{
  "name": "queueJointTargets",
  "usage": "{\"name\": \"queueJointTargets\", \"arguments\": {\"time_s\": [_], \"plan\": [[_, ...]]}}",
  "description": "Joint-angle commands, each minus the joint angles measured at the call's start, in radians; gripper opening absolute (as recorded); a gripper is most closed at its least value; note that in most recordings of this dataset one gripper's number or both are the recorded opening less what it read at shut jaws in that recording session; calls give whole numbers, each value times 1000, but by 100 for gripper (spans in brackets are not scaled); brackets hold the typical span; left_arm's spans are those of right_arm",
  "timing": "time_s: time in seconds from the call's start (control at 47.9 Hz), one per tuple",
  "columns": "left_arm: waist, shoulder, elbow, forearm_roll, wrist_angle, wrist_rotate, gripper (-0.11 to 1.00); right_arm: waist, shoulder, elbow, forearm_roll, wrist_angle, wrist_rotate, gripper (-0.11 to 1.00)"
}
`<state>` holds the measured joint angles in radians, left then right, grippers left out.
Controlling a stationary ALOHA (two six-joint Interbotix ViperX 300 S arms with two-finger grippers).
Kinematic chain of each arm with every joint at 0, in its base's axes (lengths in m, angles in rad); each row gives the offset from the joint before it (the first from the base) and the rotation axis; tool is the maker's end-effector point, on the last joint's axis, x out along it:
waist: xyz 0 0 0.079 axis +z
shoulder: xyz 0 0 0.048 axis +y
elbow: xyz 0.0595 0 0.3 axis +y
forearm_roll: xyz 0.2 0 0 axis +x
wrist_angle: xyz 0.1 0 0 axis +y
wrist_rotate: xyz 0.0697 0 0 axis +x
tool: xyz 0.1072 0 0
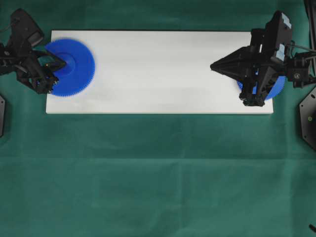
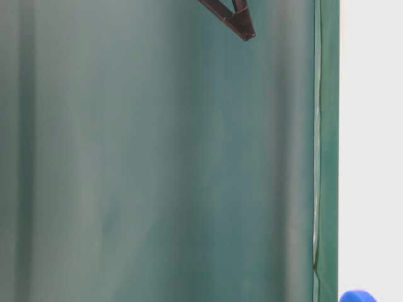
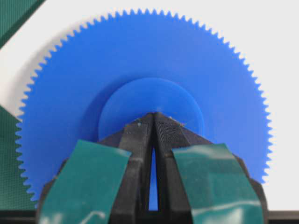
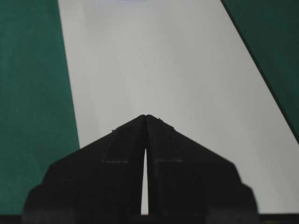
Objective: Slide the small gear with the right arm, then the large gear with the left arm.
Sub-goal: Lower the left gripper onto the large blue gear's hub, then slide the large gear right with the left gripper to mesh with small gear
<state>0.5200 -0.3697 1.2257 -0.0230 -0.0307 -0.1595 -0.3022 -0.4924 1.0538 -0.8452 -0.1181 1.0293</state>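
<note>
Gears at opposite ends of white board [image 1: 158, 94] on green-clothed counter [image 1: 158, 173].
Large gear [image 1: 74, 67] on the board's left end; left hand [image 1: 63, 63], fingers pressed together, tip resting on its hub. Small gear [image 1: 276, 89] at the right end, mostly hidden beneath right arm [image 1: 269, 54]; right hand [image 1: 213, 66], closed and empty, points past it toward mid-board.

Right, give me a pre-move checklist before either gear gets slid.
1. Right hand shut to a point: ok.
2. Right hand on the small gear: not ok; its tip lies past the gear over the white board, and the arm covers most of the gear.
3. Left hand shut: ok.
4. Left hand over the large gear hub: ok; contact cannot tell.
5. Board between the gears bare: ok.
</note>
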Motion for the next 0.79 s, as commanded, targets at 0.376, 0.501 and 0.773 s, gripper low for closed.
{"name": "queueJointTargets", "arguments": {"time_s": [0.376, 0.501, 0.773], "plan": [[0, 67, -55, -2, 15, -5, 0, 18, -8, -28, -2, -9, 0, 50], [-29, 140, -101, 0, 17, -5, 0, 38, -15, -55, -3, -11, -3, 50], [-110, 273, -236, 0, 17, -5, 0, 48, -26, -74, -3, -6, -40, 50]]}}
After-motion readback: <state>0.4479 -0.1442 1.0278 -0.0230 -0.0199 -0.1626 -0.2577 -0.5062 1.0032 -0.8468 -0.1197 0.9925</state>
